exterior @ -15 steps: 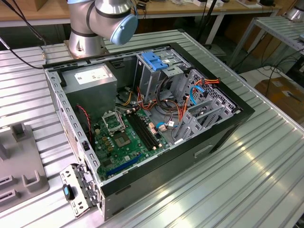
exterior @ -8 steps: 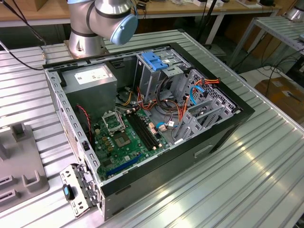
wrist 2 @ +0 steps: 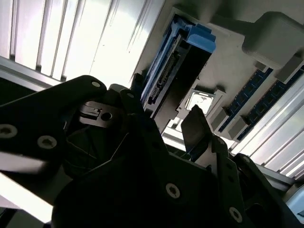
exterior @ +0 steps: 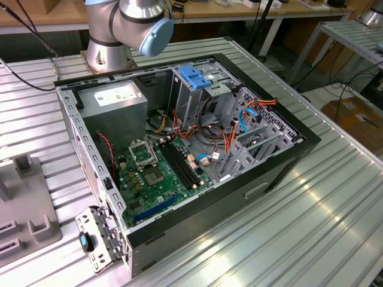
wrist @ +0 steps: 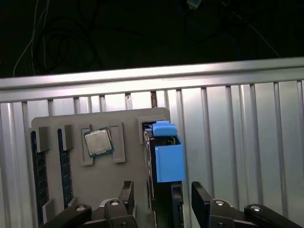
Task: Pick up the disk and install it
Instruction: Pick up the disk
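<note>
My gripper [wrist: 164,192] is partly open, with one finger on each side of the disk [wrist: 167,159]. I see bare table [wrist: 237,142] giving room on one side. The chip [wrist: 98,141] pocket sits close on the other.

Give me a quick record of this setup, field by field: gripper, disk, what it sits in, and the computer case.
gripper: open, fingers either side of the disk
disk: on edge in the grey holder tray, blue carrier showing
tray also holds: processor chip, memory sticks
computer case: open on the slatted table, motherboard exposed
task state: disk not yet lifted
</note>
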Available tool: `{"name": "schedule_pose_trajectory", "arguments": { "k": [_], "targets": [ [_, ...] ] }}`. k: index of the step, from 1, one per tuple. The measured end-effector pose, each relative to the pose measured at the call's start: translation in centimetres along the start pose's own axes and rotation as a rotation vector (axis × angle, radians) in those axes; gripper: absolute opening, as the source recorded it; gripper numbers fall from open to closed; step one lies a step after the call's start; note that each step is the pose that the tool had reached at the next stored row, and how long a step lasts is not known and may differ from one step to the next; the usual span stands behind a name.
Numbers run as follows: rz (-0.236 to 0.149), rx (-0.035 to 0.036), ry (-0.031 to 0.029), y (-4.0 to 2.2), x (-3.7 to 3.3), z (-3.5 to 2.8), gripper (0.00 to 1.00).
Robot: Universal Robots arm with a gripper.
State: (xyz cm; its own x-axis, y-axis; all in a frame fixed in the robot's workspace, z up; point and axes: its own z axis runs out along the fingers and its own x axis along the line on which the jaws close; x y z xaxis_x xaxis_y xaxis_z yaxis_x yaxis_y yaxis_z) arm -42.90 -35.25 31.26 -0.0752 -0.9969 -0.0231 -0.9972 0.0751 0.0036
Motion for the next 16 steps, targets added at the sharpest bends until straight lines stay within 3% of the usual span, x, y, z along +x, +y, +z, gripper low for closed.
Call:
{"name": "schedule_pose_trajectory", "arguments": {
  "k": [5, 16],
  "targets": [
    [-0.041, -0.0006, 0.0025, 0.0, 0.01, 0.36, 0.6],
    [-0.046, -0.0008, 0.0028, -0.12, -0.01, 0.56, 0.6]
  ]
}}
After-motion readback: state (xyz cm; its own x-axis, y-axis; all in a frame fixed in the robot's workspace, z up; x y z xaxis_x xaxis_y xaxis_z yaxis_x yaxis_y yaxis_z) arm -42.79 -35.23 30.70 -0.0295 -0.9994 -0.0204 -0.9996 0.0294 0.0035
